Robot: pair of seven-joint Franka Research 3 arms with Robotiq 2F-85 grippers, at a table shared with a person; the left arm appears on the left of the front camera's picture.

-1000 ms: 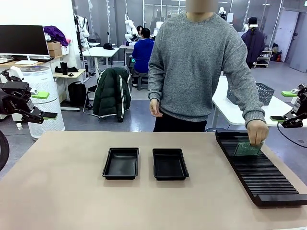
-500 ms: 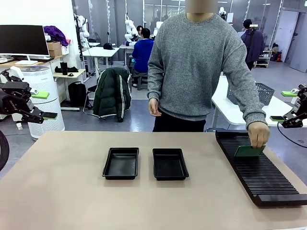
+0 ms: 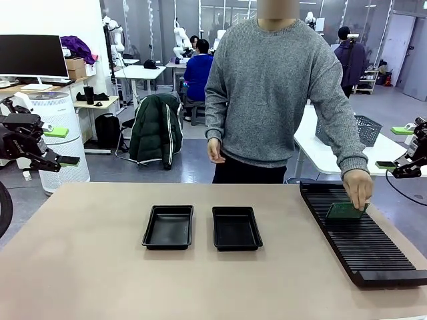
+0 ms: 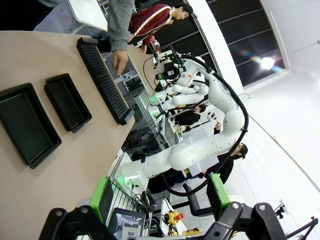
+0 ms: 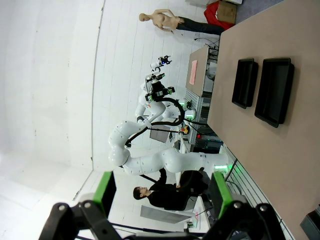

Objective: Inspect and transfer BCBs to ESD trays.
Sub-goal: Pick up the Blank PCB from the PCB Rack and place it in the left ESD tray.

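One BCB (image 3: 345, 211) stands upright on the far end of the black slotted rack (image 3: 363, 250), at the bench's (image 3: 93, 280) right side. The person's hand (image 3: 359, 187) reaches down to it, fingertips on its top edge. Whether the board sits in a slot or only on top I cannot tell.

The two ESD trays (image 3: 167, 208) (image 3: 235, 209) sit side by side near the middle of the bench, just apart, well left of the rack, with nothing in them.

The robot's left hand (image 3: 62, 147) hangs off the bench's left edge, fingers spread wide with nothing between them, as its wrist view also shows (image 4: 160, 195). The robot's right hand (image 3: 395, 148) hangs beyond the rack on the right, likewise spread wide and holding nothing (image 5: 163, 192).
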